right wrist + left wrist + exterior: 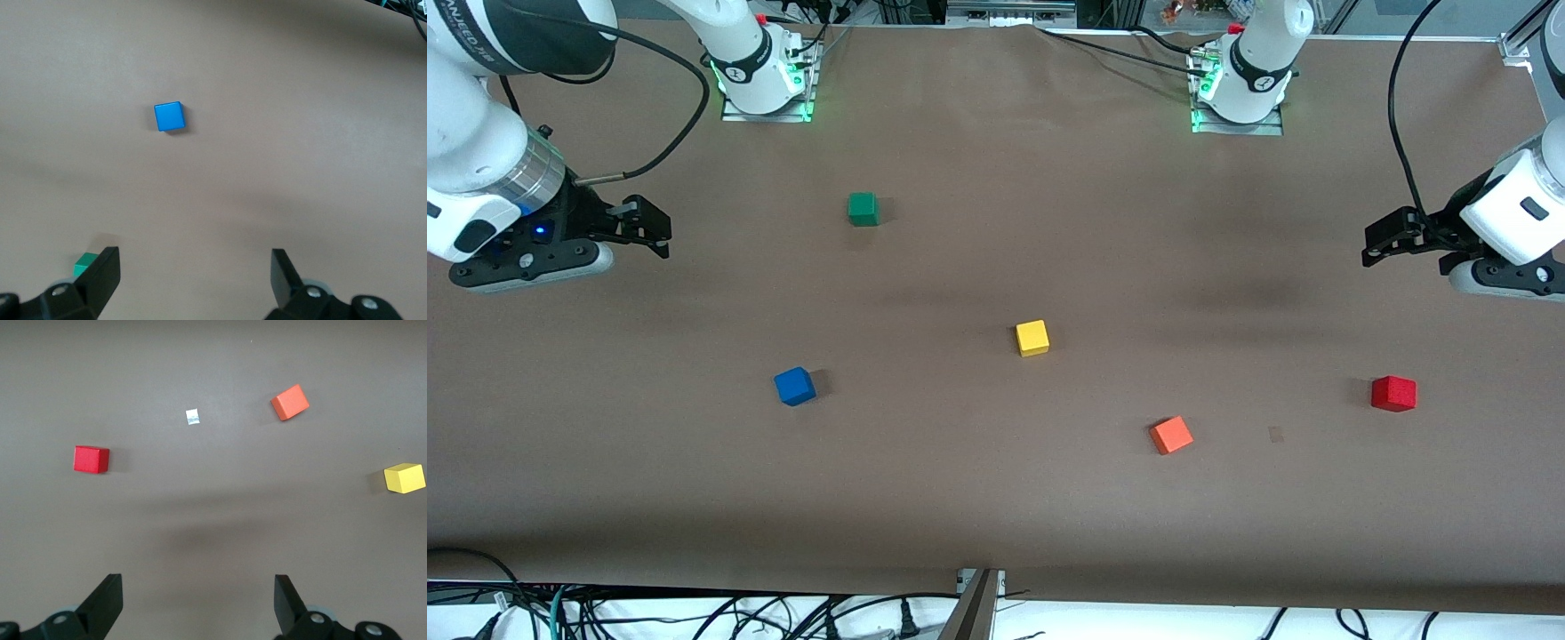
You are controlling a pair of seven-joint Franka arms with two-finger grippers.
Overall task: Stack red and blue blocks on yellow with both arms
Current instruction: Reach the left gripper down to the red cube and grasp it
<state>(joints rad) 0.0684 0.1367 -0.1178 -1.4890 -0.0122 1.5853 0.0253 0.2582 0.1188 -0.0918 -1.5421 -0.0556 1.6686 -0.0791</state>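
Note:
The yellow cube (1032, 338) sits on the brown table near the middle. The blue cube (794, 386) lies toward the right arm's end, slightly nearer the front camera. The red cube (1393, 393) lies toward the left arm's end. My left gripper (1383, 240) hangs open and empty above the table at its own end; its wrist view shows the red cube (91, 459) and the yellow cube (404, 478). My right gripper (649, 231) hangs open and empty at its own end; its wrist view shows the blue cube (169, 116).
An orange cube (1171, 435) lies between the yellow and red cubes, nearer the front camera. A green cube (863, 208) lies toward the arms' bases. A small pale scrap (1276, 434) lies beside the orange cube. Cables run along the table's front edge.

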